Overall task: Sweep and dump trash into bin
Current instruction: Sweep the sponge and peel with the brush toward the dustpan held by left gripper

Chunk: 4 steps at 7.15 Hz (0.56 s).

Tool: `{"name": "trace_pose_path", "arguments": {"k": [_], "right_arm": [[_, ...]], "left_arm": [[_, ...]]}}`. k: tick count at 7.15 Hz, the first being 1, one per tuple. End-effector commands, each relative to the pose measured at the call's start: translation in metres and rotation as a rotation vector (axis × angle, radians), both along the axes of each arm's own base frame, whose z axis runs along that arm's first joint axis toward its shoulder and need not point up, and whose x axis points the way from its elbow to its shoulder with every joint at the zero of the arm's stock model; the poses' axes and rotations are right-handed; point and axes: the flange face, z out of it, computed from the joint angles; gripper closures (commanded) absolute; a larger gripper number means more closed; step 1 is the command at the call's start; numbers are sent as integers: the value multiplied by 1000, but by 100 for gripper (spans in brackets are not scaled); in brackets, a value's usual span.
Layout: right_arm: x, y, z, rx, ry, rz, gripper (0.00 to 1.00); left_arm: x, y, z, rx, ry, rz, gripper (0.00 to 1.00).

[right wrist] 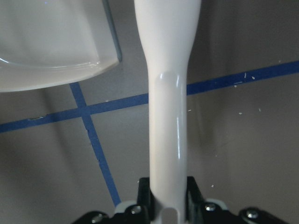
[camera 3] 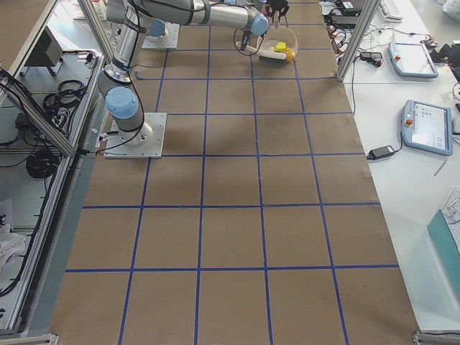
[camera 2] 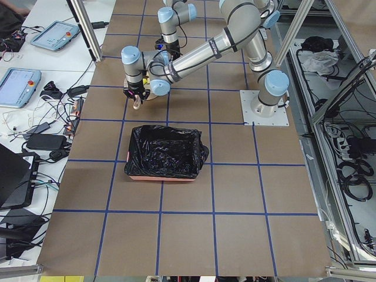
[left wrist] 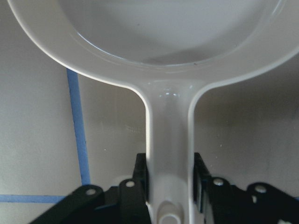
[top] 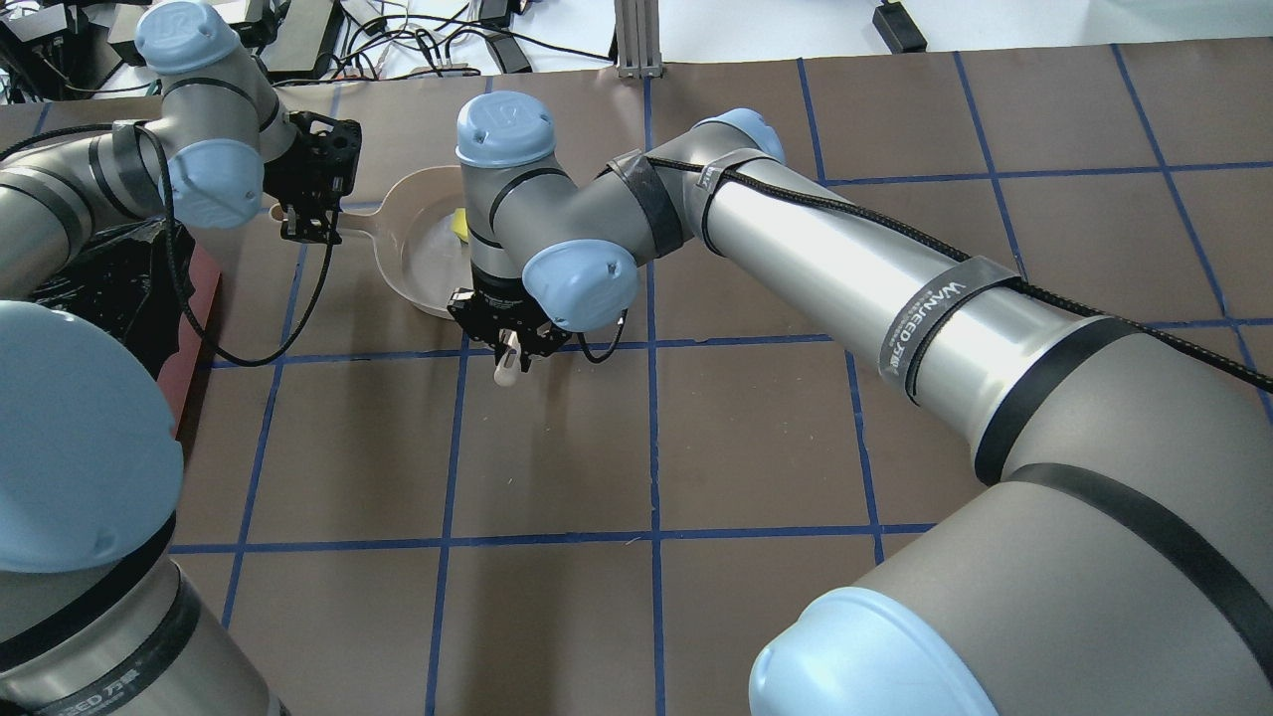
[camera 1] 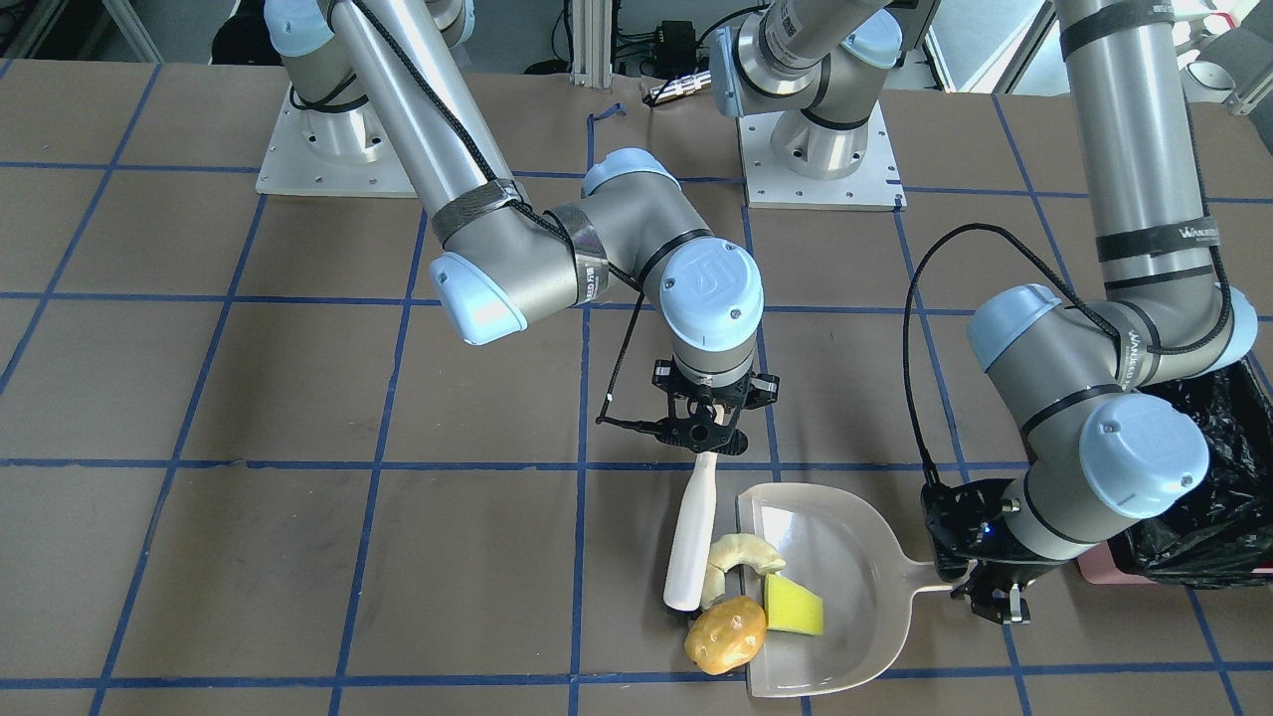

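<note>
The right gripper is shut tight on the thin end of the white brush. The left gripper is shut tight on the handle of the beige dustpan.

The dustpan lies flat on the tabletop, close to the edge far from the robot and toward the robot's left end. Its open mouth faces the robot's right end. Its handle points toward the left end, where the bin stands near the left arm.

The brush lies just beside the mouth. Its long side runs the same way as the mouth, from the robot's edge toward the far edge.

The yellow sponge is inside the dustpan. The cream slice lies across the lip and seems to touch the brush. The brown potato sits at the lip, mostly outside, past the tip of the brush.

So the trash lies between the brush and the dustpan. I think the next push must go sideways, toward the robot's left end. The potato is round and may roll away past the brush tip.

The left gripper is the one nearer the bin, so that arm would do the dumping.
</note>
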Motion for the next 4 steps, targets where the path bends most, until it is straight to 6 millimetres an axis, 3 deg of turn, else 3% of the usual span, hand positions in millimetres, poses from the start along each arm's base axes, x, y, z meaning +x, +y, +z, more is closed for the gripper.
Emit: {"name": "trace_pose_path", "arguments": {"k": [1, 4], "right_arm": [[6, -2, -4, -20, -19, 6, 100], [14, -8, 9, -47, -53, 11, 100]], "left_arm": [[0, 0, -1, -2, 0, -1, 78], [0, 0, 1, -3, -1, -1, 78]]}}
